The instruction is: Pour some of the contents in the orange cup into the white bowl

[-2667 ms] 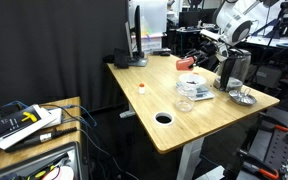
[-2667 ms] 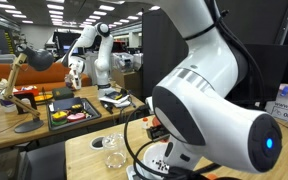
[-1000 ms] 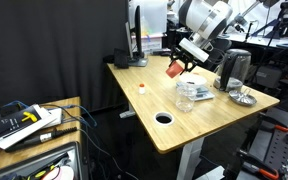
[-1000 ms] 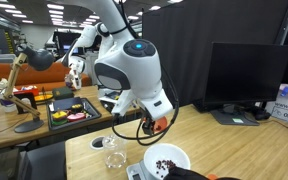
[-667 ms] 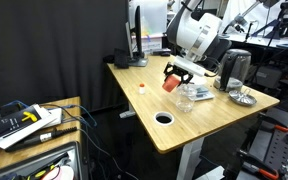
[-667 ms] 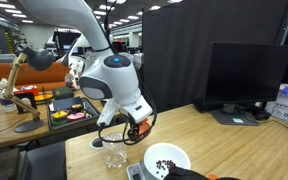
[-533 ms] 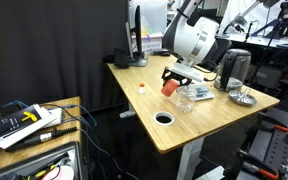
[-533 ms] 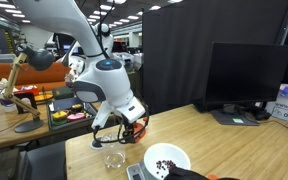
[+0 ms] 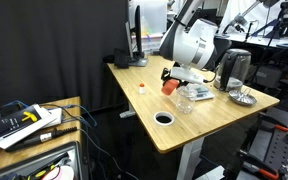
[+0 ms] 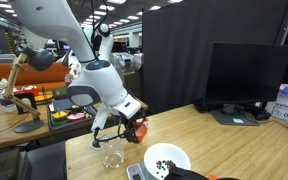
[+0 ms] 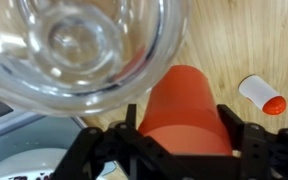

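Note:
My gripper point(image 11: 179, 125) is shut on the orange cup point(image 11: 184, 100), one finger on each side. In both exterior views the cup point(image 9: 170, 87) point(image 10: 137, 131) is held low over the wooden table, next to a small clear glass container point(image 10: 113, 158). The white bowl point(image 10: 166, 160) holds dark bits and sits to the side of the cup, not under it. In an exterior view the bowl point(image 9: 199, 93) lies just in front of the gripper. The cup's inside is hidden. I cannot tell whether the cup touches the table.
The glass container fills the top of the wrist view point(image 11: 79, 45). A tiny orange-and-white object point(image 11: 261, 95) point(image 9: 141, 87) lies on the table. A shiny metal dish point(image 9: 242, 97) and a dark jug point(image 9: 232, 68) stand at the far end. The table has a round cable hole point(image 9: 164, 117).
The arm has swung the orange cup away from over the white bowl and lowered it towards the table beside the glass container. The bowl now holds dark bits.

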### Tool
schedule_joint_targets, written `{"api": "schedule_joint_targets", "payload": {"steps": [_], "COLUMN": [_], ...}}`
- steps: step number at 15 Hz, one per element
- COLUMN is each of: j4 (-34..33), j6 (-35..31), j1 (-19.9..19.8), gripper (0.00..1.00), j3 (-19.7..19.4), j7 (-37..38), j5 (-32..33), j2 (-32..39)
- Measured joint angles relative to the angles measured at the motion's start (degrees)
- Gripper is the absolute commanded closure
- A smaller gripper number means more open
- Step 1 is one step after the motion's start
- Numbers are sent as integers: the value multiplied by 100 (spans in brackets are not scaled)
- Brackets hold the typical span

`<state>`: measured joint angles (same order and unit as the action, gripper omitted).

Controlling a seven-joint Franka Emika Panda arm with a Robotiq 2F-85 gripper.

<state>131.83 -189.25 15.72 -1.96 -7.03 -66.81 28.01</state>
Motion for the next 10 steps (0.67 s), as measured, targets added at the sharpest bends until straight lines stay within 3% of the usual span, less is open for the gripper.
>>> {"api": "schedule_joint_targets", "payload": {"steps": [1, 3, 10], "j4": [31, 92, 218], "j6": [-71, -183, -361], "j1": [-11, -14, 94], "gripper": [4, 3, 0], "j3": [0, -3, -158], "j7": [242, 477, 474], "j5": [314, 596, 594], "j2": [0, 4, 59]}}
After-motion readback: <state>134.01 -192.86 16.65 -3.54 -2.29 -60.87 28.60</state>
